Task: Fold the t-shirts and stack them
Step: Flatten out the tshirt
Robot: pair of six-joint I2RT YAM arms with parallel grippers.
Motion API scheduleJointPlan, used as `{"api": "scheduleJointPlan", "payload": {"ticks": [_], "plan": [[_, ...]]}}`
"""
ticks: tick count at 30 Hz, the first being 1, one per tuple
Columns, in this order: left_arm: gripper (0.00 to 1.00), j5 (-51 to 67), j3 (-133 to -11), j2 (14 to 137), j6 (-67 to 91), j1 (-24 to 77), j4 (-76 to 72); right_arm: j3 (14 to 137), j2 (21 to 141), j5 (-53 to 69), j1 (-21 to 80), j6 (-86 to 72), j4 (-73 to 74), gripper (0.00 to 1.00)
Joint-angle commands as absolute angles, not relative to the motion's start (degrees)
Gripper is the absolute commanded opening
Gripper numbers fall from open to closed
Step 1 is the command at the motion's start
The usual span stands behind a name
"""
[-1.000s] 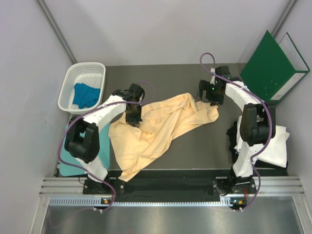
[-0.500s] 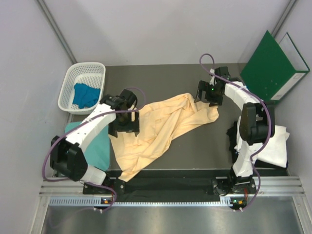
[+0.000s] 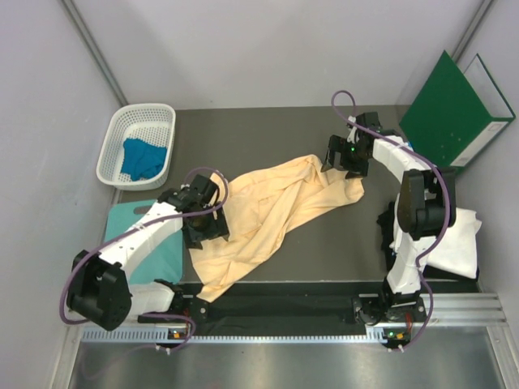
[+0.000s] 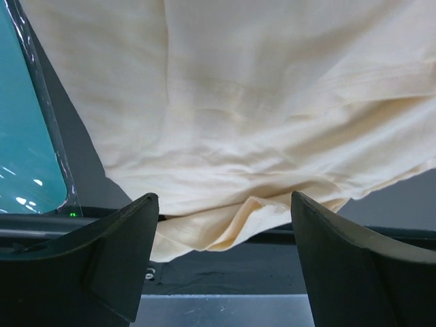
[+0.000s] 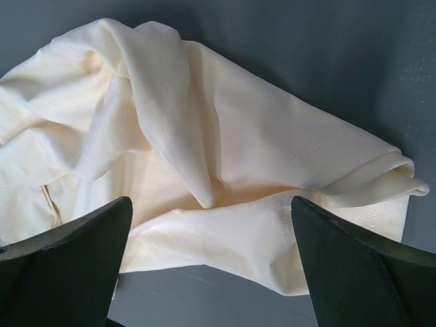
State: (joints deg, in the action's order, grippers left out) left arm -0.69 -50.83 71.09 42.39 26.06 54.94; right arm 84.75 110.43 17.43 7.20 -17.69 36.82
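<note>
A large peach-yellow t-shirt (image 3: 268, 211) lies crumpled across the middle of the dark table. My left gripper (image 3: 207, 228) hovers open over the shirt's left edge. In the left wrist view the cloth (image 4: 238, 102) spreads beyond the left gripper (image 4: 225, 266), and nothing lies between the fingers. My right gripper (image 3: 345, 158) is open above the shirt's far right end. The right wrist view shows a folded hem (image 5: 272, 231) just past the right gripper (image 5: 211, 266). A blue t-shirt (image 3: 143, 158) sits in the basket. A white t-shirt (image 3: 456, 243) lies at the right edge.
A white mesh basket (image 3: 138, 117) stands at the back left. A flat teal sheet (image 3: 162, 247) lies at the near left beside the shirt. A stiff green folder (image 3: 454, 109) leans at the back right. The table's near edge (image 3: 284, 285) runs under the shirt's near corner, which hangs over it.
My left gripper has opened, let go of the peach-yellow shirt and drawn back toward the near left along its edge. The right arm has hardly moved.
</note>
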Motion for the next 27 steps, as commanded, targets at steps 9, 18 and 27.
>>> {"api": "scheduleJointPlan", "payload": {"ticks": [9, 18, 27], "plan": [[0.69, 2.8, -46.9, 81.9, 42.5, 18.4, 36.3, 87.5, 110.5, 18.4, 6.6, -16.0, 38.7, 1.0], [0.64, -2.2, -47.8, 82.9, 43.4, 18.3, 39.0, 88.9, 110.8, 18.8, 6.5, -15.4, 39.7, 1.0], [0.6, -4.9, -43.4, 75.0, 43.2, 16.2, 39.6, 87.6, 111.1, 20.1, 6.6, -16.4, 38.7, 0.99]]}}
